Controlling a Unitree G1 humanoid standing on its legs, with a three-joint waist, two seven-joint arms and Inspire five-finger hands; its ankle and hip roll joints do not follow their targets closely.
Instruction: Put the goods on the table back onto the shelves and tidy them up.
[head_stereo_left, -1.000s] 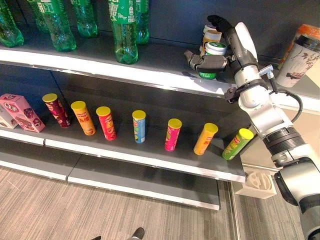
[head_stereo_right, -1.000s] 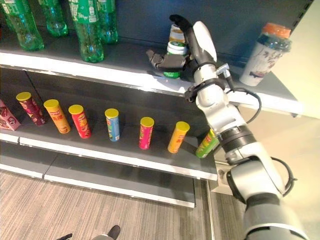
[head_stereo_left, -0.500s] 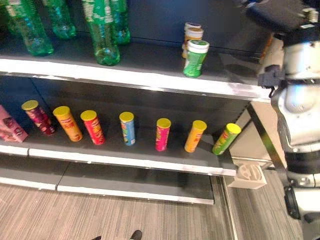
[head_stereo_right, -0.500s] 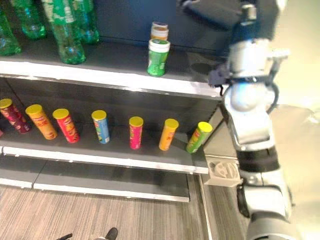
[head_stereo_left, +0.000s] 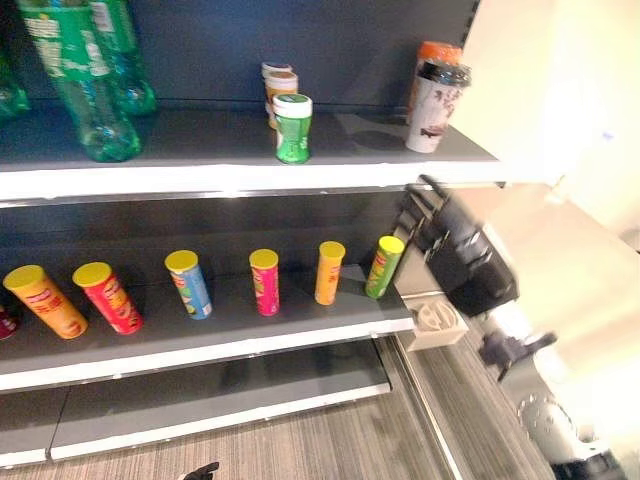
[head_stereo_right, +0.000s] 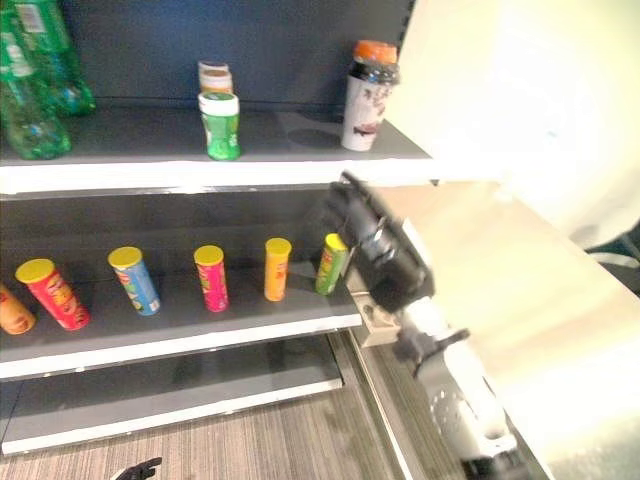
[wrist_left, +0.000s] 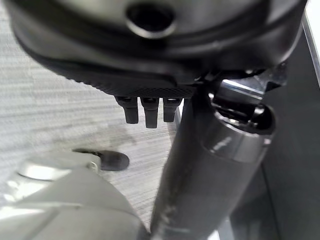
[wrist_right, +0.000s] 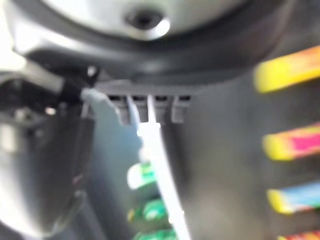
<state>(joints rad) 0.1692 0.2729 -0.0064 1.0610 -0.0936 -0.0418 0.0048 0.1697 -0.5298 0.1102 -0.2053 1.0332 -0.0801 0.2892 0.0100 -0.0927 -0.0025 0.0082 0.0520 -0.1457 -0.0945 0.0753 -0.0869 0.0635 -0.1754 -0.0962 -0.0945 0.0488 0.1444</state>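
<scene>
Green can stands upright on the top shelf.

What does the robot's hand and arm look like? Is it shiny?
The right robot hand is dark and boxy, like a chunky black glove. Behind it the arm turns pale silver-grey and rounded, with a dark clamp-like piece partway down. The left robot hand is dark too, with a rough dotted patch above stubby black fingers.

Two dark grey metal shelves hold the goods.

Upper shelf, towards its left end: three green plastic bottles.

Middle of the upper shelf: three short jars, one green with a white lid nearest the front edge, two orange-banded ones behind it.

Right end: two tall lidded cups.

Lower shelf: seven upright crisp tubes with yellow lids in a row.
</scene>
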